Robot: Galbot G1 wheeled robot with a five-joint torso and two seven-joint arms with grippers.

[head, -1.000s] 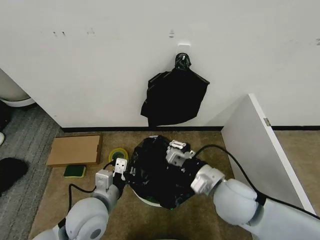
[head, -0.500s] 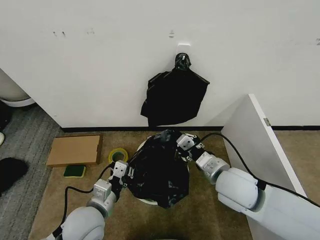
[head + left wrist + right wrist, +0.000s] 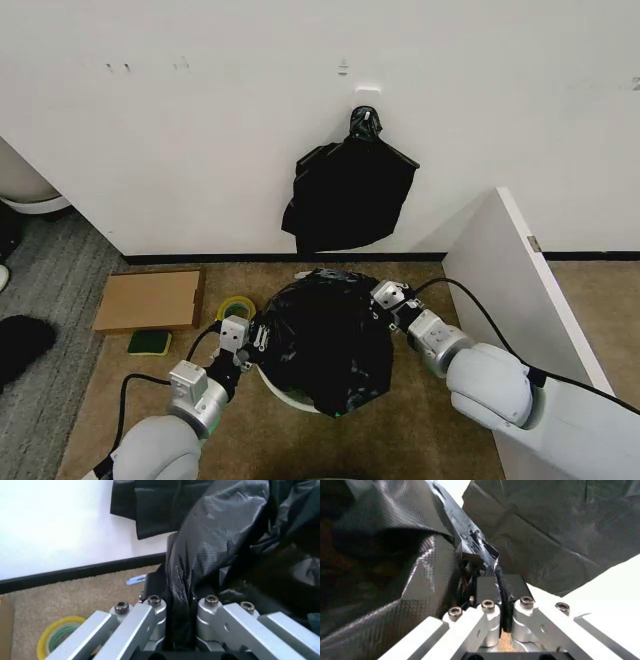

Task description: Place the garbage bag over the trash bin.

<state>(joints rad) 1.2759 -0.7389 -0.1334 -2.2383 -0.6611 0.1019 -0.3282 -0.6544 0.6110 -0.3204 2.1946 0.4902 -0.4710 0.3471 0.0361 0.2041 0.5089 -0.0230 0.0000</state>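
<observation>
- Garbage bag [image 3: 322,345], glossy crinkled black plastic at lower centre, now stretched wider than a second ago, domed over the trash bin [image 3: 290,398], whose round white rim peeks out below; covering looks nearly done.
- Right gripper [image 3: 385,300] has swung outward, pinching the bag's right edge.
- Left gripper [image 3: 243,338] pinches its left edge.

The garbage bag [image 3: 325,345] blocks the trash bin [image 3: 290,397] opening from above. A white panel [image 3: 510,290] obstructs the 3 o'clock side. Yellow tape roll [image 3: 236,309] sits at 10 o'clock; carpet at 6 o'clock lies open.
</observation>
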